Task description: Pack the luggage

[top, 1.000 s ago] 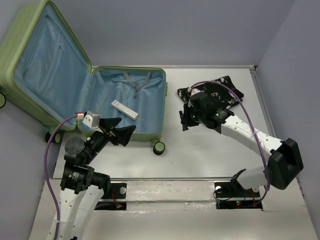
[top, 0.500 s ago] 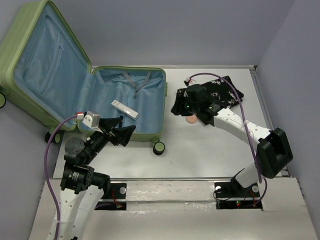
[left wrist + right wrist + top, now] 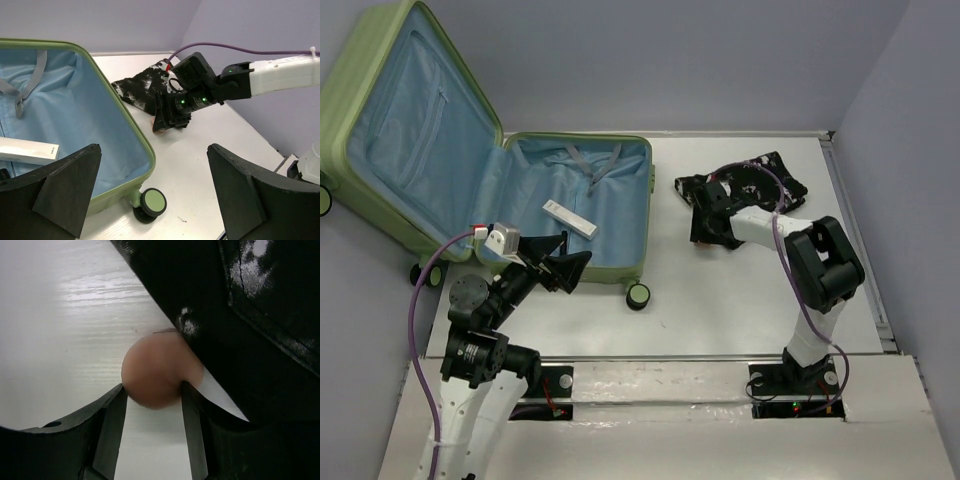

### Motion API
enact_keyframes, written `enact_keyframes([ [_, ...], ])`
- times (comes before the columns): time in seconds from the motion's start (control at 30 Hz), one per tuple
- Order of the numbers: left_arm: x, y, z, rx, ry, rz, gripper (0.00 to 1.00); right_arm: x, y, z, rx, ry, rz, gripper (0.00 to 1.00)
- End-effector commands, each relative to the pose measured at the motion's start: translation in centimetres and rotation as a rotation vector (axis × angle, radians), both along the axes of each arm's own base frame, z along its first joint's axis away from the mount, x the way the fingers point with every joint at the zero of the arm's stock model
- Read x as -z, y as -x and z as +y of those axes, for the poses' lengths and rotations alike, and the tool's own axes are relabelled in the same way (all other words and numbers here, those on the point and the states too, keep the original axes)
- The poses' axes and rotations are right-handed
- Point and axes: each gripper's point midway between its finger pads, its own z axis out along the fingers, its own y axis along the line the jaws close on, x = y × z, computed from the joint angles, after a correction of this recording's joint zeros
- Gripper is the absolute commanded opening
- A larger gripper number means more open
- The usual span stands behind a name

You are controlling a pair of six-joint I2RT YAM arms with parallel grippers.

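The light-green luggage (image 3: 648,200) lies open at the left, its lid propped up and its blue lining showing. It also shows in the left wrist view (image 3: 127,117). A flat white box (image 3: 569,219) lies inside it. A black, white-speckled garment (image 3: 765,185) lies on the table to the right. My right gripper (image 3: 705,230) is down at the garment's near-left edge. Its fingers (image 3: 116,415) press both sides of a small round pinkish-tan ball (image 3: 157,371) resting on the table against the garment (image 3: 250,315). My left gripper (image 3: 565,265) is open and empty by the suitcase's front edge.
A black wheel with a green hub (image 3: 152,202) sticks out at the suitcase's near corner, to the right of my left gripper. Grey straps (image 3: 588,160) lie in the suitcase base. Walls close the table at the back and right.
My right arm has folded in towards the garment, and its gripper has come down over the ball, which showed bare on the table half a second ago. The left arm has not moved.
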Motion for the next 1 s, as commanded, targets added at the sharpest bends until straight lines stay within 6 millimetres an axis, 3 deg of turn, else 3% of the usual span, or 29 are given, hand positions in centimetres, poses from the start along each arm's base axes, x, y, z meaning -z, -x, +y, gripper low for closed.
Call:
enact_keyframes([
  [0.0, -1.2, 0.4, -0.2, 0.022, 0.005, -0.046, 0.99, 0.7, -1.9, 0.1, -0.001, 0.030, -0.004, 0.47],
  [0.03, -1.2, 0.4, -0.2, 0.022, 0.005, -0.046, 0.99, 0.6, -2.1, 0.2, 0.000, 0.028, -0.010, 0.43],
  [0.1, -1.1, 0.3, -0.2, 0.022, 0.004, -0.041, 0.99, 0.1, -2.4, 0.4, 0.001, 0.008, -0.041, 0.21],
  [0.13, -1.1, 0.3, -0.2, 0.020, 0.004, -0.041, 0.99, -1.7, -2.2, 1.0, -0.010, -0.006, -0.084, 0.13],
  [0.17, -1.0, 0.3, -0.2, 0.022, 0.004, -0.040, 0.99, -2.2, -1.7, 1.0, -0.014, 0.000, -0.100, 0.08],
  [0.2, -1.0, 0.2, -0.2, 0.022, 0.003, -0.038, 0.99, -3.3, -1.5, 1.3, -0.023, 0.001, -0.127, 0.07],
  [0.23, -1.0, 0.2, -0.2, 0.020, 0.003, -0.038, 0.99, -5.7, -1.3, 1.6, -0.039, -0.014, -0.180, 0.07],
  [0.33, -1.0, 0.1, -0.1, 0.008, 0.008, -0.035, 0.99, -8.9, 0.3, 3.3, -0.096, -0.048, -0.230, 0.07],
  [0.37, -1.0, -0.1, 0.1, -0.002, 0.012, -0.031, 0.99, -11.8, 0.9, 5.0, -0.139, -0.096, -0.283, 0.07],
  [0.47, -1.0, -0.4, 0.4, -0.027, 0.018, -0.022, 0.99, -16.8, 1.7, 8.2, -0.216, -0.161, -0.376, 0.07],
  [0.5, -1.0, -0.4, 0.5, -0.030, 0.020, -0.021, 0.99, -18.1, 2.3, 10.4, -0.268, -0.197, -0.389, 0.07],
  [0.53, -0.9, -0.4, 0.5, -0.031, 0.020, -0.016, 0.99, -21.7, 2.3, 13.2, -0.332, -0.287, -0.434, 0.07],
  [0.57, -0.9, -0.6, 0.6, -0.042, 0.020, -0.012, 0.99, -22.9, 2.5, 15.2, -0.377, -0.327, -0.444, 0.13],
  [0.6, -0.8, -0.7, 0.7, -0.048, 0.020, -0.008, 0.99, -21.6, 2.2, 17.7, -0.424, -0.340, -0.406, 0.26],
  [0.63, -0.7, -0.8, 0.9, -0.060, 0.019, -0.002, 0.99, -24.8, 2.7, 20.7, -0.494, -0.425, -0.428, 0.40],
  [0.67, -0.7, -0.8, 1.0, -0.067, 0.020, -0.002, 0.99, -24.8, 2.3, 21.6, -0.499, -0.434, -0.414, 0.68],
  [0.7, -0.7, -0.9, 1.1, -0.074, 0.020, 0.000, 0.99, -24.4, 1.9, 22.0, -0.492, -0.430, -0.395, 0.79],
  [0.77, -0.6, -1.0, 1.3, -0.088, 0.019, 0.004, 0.99, -22.3, 0.4, 20.4, -0.423, -0.365, -0.360, 0.90],
  [0.83, -0.7, -1.0, 1.3, -0.090, 0.020, 0.001, 0.99, -21.2, -0.1, 18.3, -0.387, -0.372, -0.333, 0.92],
  [0.87, -0.6, -1.0, 1.3, -0.088, 0.020, 0.002, 0.99, -22.5, 0.0, 16.6, -0.354, -0.391, -0.358, 0.92],
  [0.9, -0.5, -1.1, 1.2, -0.087, 0.018, 0.007, 0.99, -19.8, -0.9, 13.0, -0.272, -0.342, -0.334, 0.91],
  [0.93, -0.4, -1.1, 1.2, -0.085, 0.017, 0.010, 0.99, -19.2, -1.2, 10.6, -0.221, -0.319, -0.338, 0.90],
  [0.97, -0.3, -1.2, 1.2, -0.085, 0.017, 0.016, 0.99, -20.3, -2.1, 6.3, -0.124, -0.303, -0.378, 0.89],
])
